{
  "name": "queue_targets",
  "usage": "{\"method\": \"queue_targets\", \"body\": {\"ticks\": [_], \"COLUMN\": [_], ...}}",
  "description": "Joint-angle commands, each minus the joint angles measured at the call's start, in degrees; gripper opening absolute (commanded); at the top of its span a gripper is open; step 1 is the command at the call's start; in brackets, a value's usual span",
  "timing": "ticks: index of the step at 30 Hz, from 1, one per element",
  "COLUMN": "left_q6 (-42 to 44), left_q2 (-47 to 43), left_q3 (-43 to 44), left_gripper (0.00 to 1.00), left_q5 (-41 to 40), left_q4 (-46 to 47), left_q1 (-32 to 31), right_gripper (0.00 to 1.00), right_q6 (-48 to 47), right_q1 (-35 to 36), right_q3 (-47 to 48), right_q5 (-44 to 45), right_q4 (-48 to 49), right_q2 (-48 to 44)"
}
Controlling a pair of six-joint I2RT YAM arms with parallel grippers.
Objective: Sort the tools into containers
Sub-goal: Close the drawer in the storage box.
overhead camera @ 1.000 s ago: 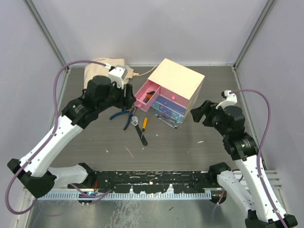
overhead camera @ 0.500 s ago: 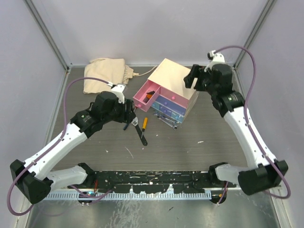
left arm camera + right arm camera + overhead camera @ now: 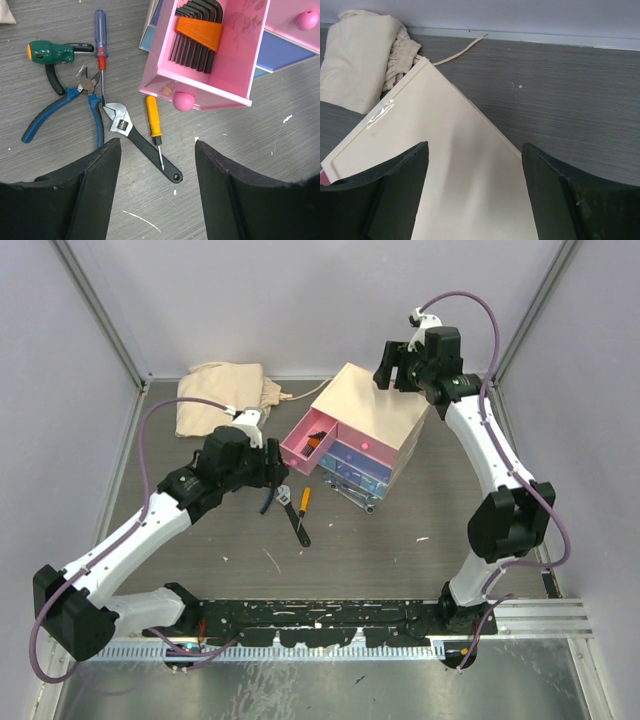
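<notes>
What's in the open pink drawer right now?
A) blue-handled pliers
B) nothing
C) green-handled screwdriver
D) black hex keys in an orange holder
D: the left wrist view shows the hex keys lying in the pink drawer, while the pliers and green-handled screwdriver lie on the table outside it.

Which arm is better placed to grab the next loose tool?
Left. The left gripper, open, hangs above the orange-handled screwdriver and adjustable wrench; the right gripper is over the chest.
</notes>
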Motion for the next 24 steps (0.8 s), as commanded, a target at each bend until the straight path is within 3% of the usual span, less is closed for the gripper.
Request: {"method": "queue_targets", "body": {"ticks": [1, 14, 20, 24], "left_q6": [-0.43, -0.08, 1.46, 1.46], "left_q2": [0.26, 4.59, 7.96, 9.26], "left_q3": [-0.40, -1.63, -1.42, -1.28], "left_gripper": [0.62, 0.59, 0.44, 0.40], "left_q5": [1.39, 6.40, 9.59, 11.09], "left_q4": [5.99, 13.58, 17.77, 20.01], "left_q1": [0.31, 0.51, 1.34, 1.76], "right_gripper": [0.79, 0.75, 0.74, 0.75], "right_q6": [-3.10, -3.99, -3.90, -3.84], "right_q1": [-1.15, -1.92, -1.91, -1.91], "right_q3": [7.42, 9.41, 8.93, 8.38], "right_q5": [-5.99, -11.01, -12.15, -12.64], "right_q4": [-1.49, -3.97, -4.43, -4.56], "right_q2": [3.77, 8.97, 9.37, 9.44]}}
